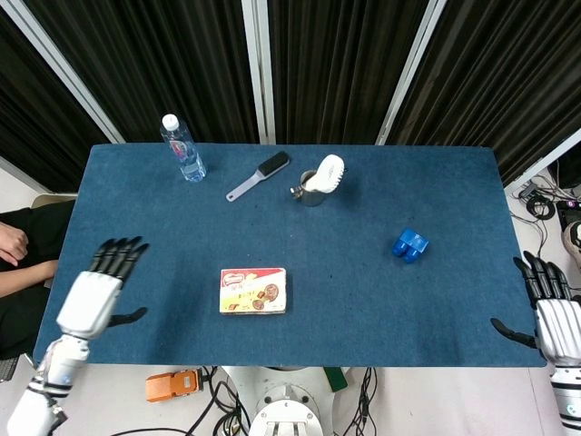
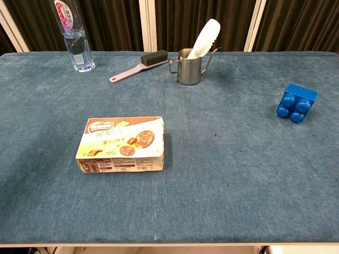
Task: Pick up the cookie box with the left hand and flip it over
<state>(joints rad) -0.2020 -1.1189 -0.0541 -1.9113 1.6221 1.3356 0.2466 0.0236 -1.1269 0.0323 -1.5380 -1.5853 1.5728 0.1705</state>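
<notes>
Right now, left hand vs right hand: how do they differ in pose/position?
The left hand is over the blue table, left of the cookie box; the right hand sits off the table's right edge. Both are open, fingers spread, holding nothing. Neither shows in the chest view.

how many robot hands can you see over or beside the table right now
2. The left hand, white-backed with black fingers spread, is over the blue table's near-left part, apart from the flat cookie box. The right hand is just off the near-right corner. The chest view shows neither.
</notes>
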